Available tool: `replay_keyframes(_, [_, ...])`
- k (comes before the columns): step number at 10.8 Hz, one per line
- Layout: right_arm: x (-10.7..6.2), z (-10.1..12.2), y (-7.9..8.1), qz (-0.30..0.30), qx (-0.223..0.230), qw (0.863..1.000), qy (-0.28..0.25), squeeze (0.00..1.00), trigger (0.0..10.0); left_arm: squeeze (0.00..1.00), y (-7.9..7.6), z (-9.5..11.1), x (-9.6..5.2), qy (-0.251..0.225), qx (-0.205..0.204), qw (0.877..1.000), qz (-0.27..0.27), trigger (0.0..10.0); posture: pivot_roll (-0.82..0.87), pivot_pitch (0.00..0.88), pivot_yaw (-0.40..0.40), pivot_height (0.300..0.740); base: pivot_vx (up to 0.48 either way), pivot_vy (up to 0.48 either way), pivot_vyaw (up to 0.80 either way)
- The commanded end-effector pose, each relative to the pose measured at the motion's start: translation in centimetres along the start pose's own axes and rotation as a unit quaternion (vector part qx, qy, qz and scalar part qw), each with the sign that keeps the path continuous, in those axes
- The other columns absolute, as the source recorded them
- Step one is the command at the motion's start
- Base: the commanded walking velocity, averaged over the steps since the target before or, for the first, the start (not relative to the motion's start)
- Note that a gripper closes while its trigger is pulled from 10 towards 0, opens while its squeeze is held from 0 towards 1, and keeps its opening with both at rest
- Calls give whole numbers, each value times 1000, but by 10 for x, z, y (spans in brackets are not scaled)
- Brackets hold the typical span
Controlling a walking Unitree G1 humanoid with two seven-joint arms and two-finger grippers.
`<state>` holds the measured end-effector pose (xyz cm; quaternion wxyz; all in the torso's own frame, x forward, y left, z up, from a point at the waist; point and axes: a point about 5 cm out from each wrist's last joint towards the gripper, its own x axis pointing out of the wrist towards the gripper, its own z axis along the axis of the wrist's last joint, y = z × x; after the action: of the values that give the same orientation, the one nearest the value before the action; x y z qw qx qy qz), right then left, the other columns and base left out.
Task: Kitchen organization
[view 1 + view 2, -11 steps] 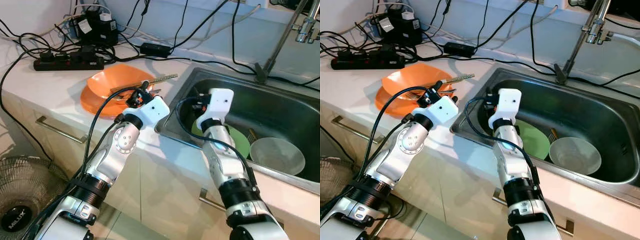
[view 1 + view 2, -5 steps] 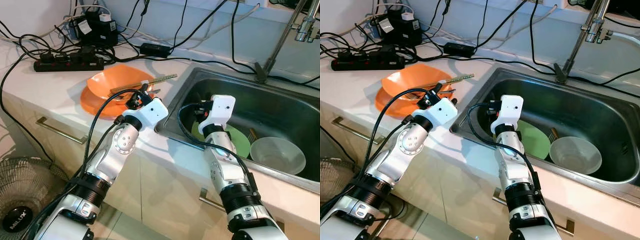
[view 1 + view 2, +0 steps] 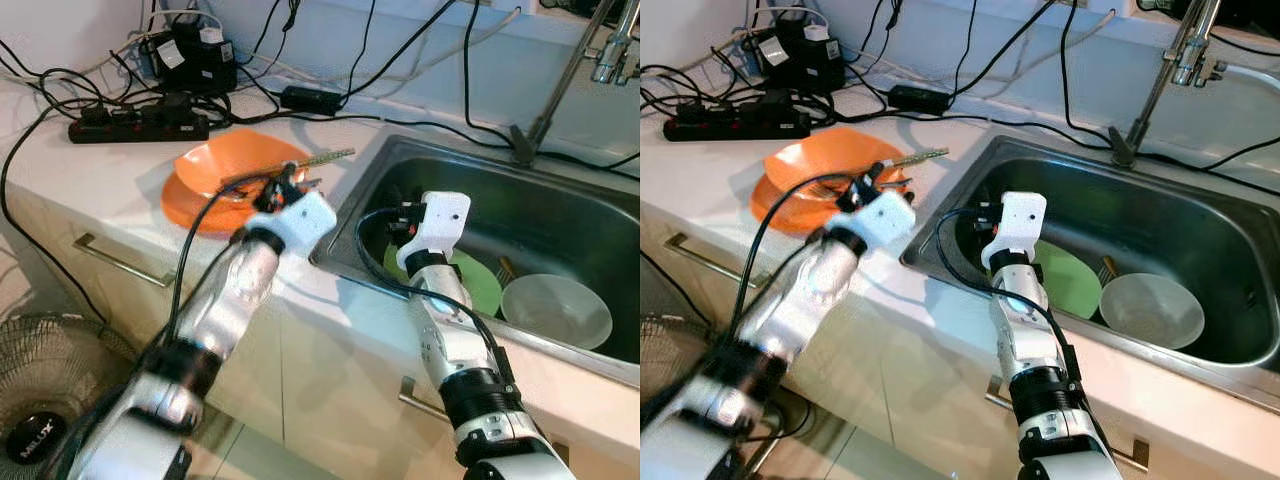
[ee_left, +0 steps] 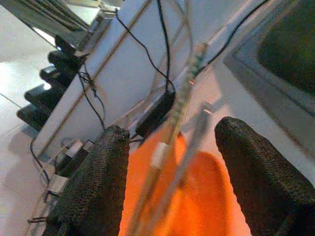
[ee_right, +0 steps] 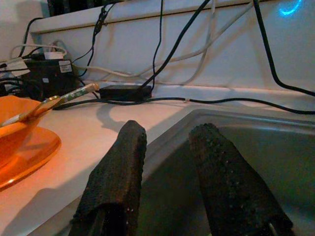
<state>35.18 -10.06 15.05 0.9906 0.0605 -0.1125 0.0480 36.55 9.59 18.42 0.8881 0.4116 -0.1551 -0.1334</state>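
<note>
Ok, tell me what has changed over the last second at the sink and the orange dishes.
The right claw has barely moved and stays above the green plate, fingers open and empty. The left arm is now motion-blurred; its claw remains at the orange bowl, open around the chopsticks without gripping them. The orange plate, clear bowl and cables have not moved.
</note>
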Motion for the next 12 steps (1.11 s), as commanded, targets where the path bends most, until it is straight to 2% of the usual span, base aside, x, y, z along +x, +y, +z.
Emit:
replay_keyframes(1, [0, -1, -2, -2, -5, 1000, 0, 0, 10000, 0, 3, 2, 5, -4, 0, 1000, 7, 10000, 113, 3, -20, 740, 0, 0, 0])
replay_keyframes(2, [-1, -1, -3, -3, -6, 1000, 0, 0, 10000, 0, 4, 3, 9, -3, 10, 1000, 5, 10000, 110, 7, -18, 740, 0, 0, 0])
replay_keyframes(3, [-1, -1, -3, -6, -7, 1000, 0, 0, 10000, 0, 5, 4, 13, -3, 12, 1000, 4, 4392, 107, 14, -15, 740, 0, 0, 0])
replay_keyframes(4, [-1, -1, -4, -8, -8, 1000, 1, 0, 10000, 0, 5, 5, 15, -6, 12, 1000, 4, 0, 109, 18, -13, 740, 0, 0, 0])
replay_keyframes(12, [0, -3, -2, -9, -9, 1000, 10, 0, 10000, 0, 10, 7, 16, -20, 21, 999, 16, 0, 124, 26, -17, 740, 0, 0, 0])
